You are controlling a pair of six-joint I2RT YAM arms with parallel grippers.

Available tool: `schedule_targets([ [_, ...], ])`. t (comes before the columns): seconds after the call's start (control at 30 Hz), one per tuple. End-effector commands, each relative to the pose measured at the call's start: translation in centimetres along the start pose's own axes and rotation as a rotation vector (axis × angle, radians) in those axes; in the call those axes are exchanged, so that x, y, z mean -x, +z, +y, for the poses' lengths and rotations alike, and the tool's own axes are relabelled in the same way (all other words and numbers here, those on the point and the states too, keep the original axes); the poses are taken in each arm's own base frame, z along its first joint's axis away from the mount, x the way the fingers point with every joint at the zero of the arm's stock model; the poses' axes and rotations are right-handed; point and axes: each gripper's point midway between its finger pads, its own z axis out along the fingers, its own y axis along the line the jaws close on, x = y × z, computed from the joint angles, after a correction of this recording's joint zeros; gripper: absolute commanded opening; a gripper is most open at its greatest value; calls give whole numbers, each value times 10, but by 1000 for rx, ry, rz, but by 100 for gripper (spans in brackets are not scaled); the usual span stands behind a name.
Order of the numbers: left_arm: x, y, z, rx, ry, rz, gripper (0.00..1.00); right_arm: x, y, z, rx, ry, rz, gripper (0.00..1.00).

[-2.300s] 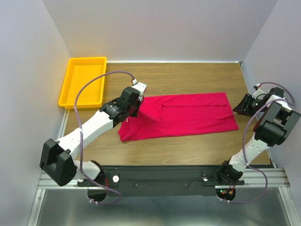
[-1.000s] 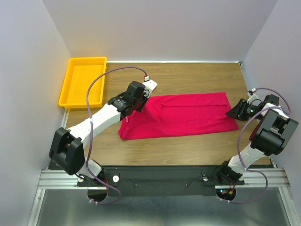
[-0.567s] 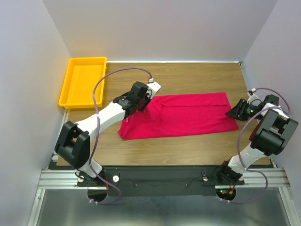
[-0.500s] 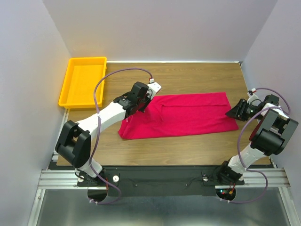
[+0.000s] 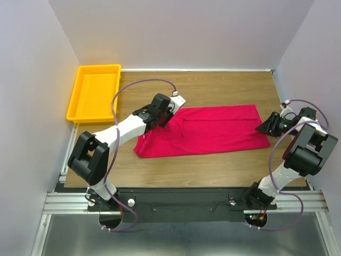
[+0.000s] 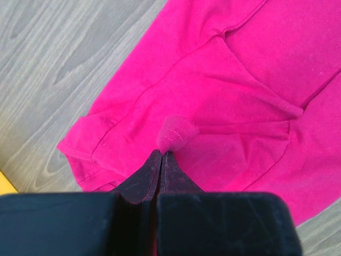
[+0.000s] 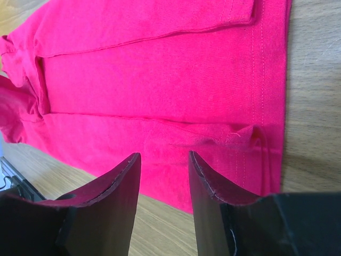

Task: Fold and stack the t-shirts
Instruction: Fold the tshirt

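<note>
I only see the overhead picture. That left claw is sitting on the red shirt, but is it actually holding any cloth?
Observer: Yes. Its wrist camera shows the left gripper shut on a small pinch of the t-shirt.
Operator: And the right claw?
Observer: The right gripper is open, fingers apart, holding nothing.
Operator: What's in front of it?
Observer: The shirt's stitched hem, with a small pucker beside the stitching.

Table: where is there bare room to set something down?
Bare table lies between the shirt and the wall, and in a strip on the shirt's near side. The tray is empty. The shirt's ends are crowded: left pincer pinching fabric, right pincer open.
</note>
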Motion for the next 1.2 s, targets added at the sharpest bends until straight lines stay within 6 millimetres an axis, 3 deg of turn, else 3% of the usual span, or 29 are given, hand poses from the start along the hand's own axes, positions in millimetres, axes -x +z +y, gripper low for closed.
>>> schedule_targets([
  [0.0,31,-2,7,4,16,-86,0,5,-2,8,18,-54,-25,47],
  [0.63,36,11,-9,-89,65,-109,0,4,-1,6,16,-49,-20,47],
  [1.17,6,41,23,66,-65,33,0,3,-1,8,20,-51,-21,47],
])
